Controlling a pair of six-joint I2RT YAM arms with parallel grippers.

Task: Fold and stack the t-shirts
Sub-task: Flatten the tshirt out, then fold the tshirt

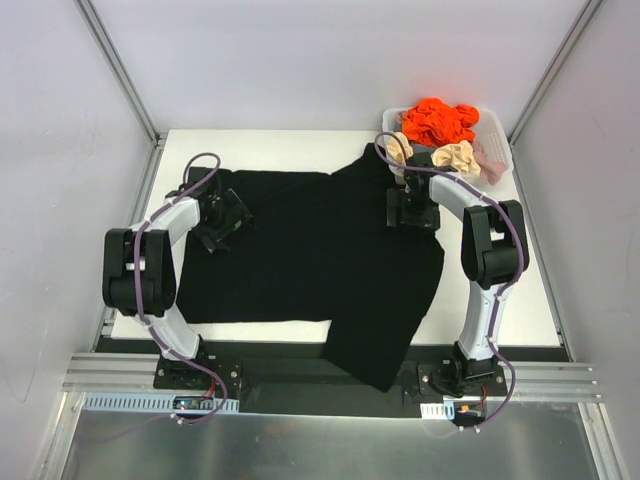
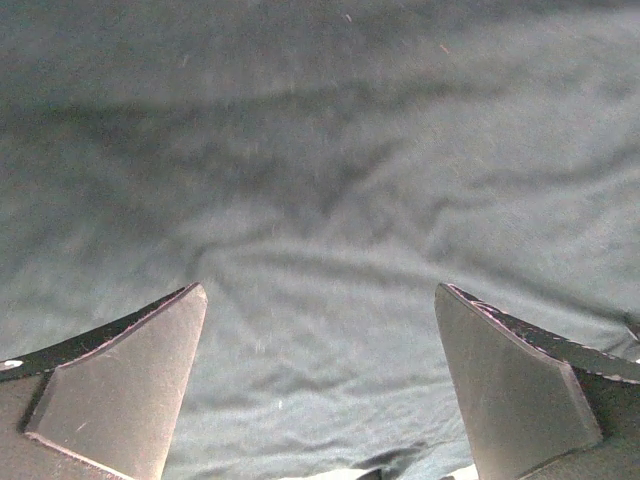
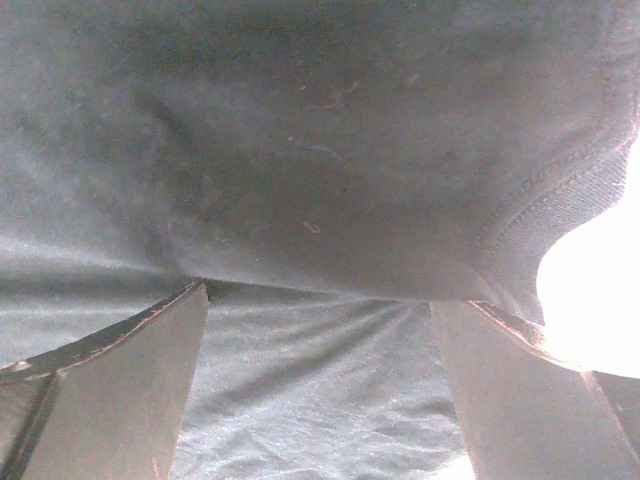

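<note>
Top view: black t-shirt spread over centre of white table, lower-right part draped past near table edge. Left gripper low over shirt's left side, left of frame centre; right gripper low over shirt's upper right, just below white basket in upper right. Orange t-shirt, cream t-shirt and pink t-shirt bunched in basket, unfolded. Jaw gap hard to read from up here. Left wrist view: left gripper spread wide, nothing pinched, fingers low in frame, wrinkled black t-shirt filling everything beyond. Right wrist view: right gripper spread wide too, nothing between fingers; black t-shirt across most of frame, crease line across mid-frame, stitched edge curving at right, blown-out white patch at right edge, cannot tell what.
</note>
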